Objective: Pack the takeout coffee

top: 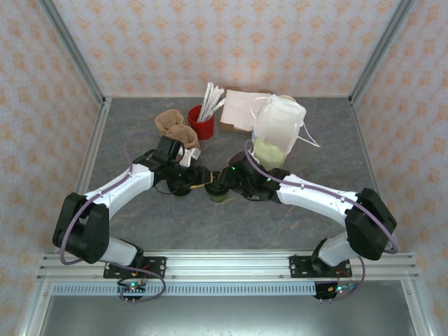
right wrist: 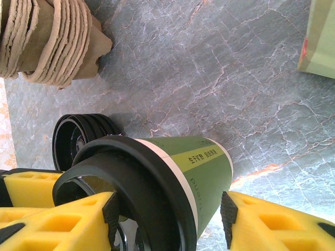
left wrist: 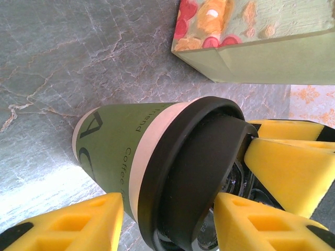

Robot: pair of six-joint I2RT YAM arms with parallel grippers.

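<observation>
Printed on the takeout coffee cup (left wrist: 112, 151): "Coffee", beside a large letter "A". Remaining small characters too fine to read.

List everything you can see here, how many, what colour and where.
Coffee cup: one, green, black lid, table centre.
Loose lids: one stack, black, beside the coffee cup.
Cup trays: one stack, brown, back left.
Red cup: one, holds white sticks, back centre.
Flat box: one, brown under white paper, beside red cup.
Paper bag: one, white and green, back right.
Table: one, grey marble.
Left gripper: one, yellow fingers, flanking coffee cup.
Right gripper: one, yellow fingers, flanking coffee cup.
</observation>
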